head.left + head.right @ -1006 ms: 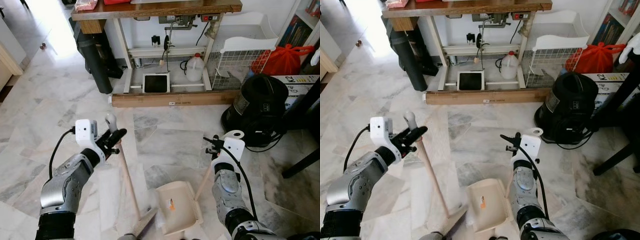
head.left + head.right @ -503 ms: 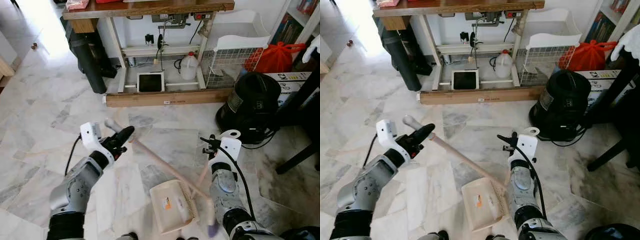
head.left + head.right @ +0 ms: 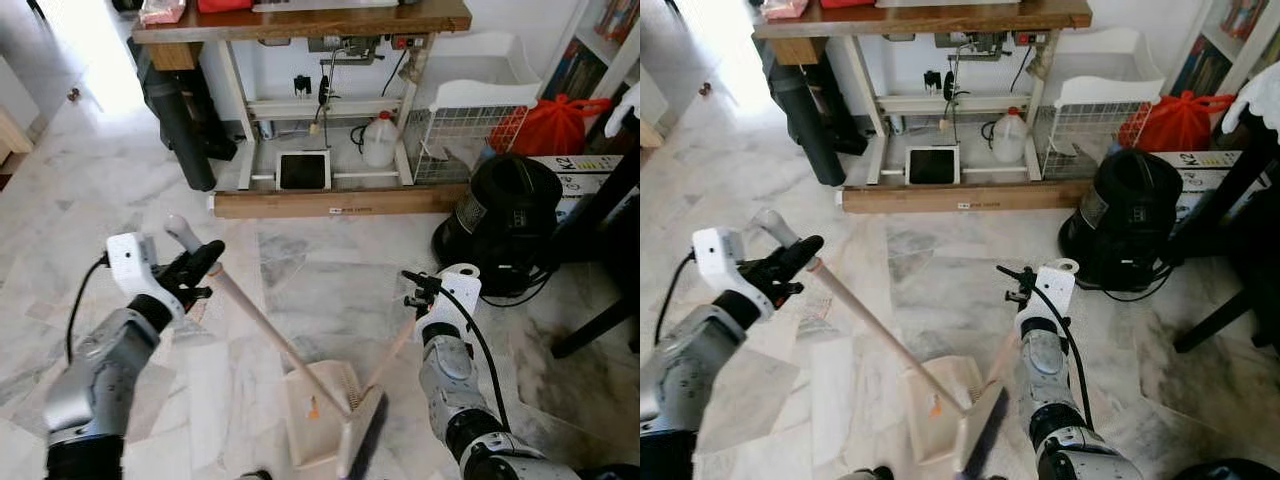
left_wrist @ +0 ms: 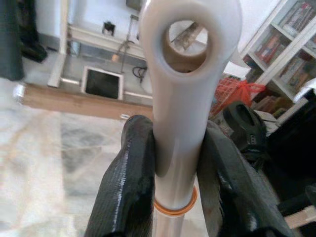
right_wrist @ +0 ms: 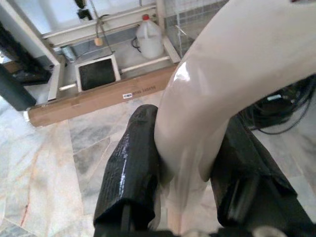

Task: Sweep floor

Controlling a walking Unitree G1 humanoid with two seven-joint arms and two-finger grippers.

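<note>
**Broom and dustpan met on the marble floor**

The left gripper (image 4: 175, 163) had its two black fingers (image 4: 129, 187) clenched on the pale handle tip of the broom (image 3: 275, 340), just above an orange ring. From the left of the frame the stick ran down and right to the brush head (image 3: 362, 445), which lay at the lower centre against the dustpan (image 3: 310, 410). The right gripper (image 5: 185, 163) grasped the cream dustpan handle (image 3: 392, 350) between its fingers, right of centre.

Readable writing was scarce: "K2" on a white box (image 3: 590, 170) at the right edge, and a small orange mark on the dustpan whose text could not be read.

Beyond them, a long cardboard box (image 3: 330, 201) lay across the foot of a wooden table (image 3: 300, 20). A white jug (image 3: 379, 140) and a wire basket (image 3: 470, 125) stood under and beside it, and a black vacuum cleaner (image 3: 510, 215) sat close on the right, its cable trailing. Open marble floor (image 3: 90, 190) stretched toward the upper left.
</note>
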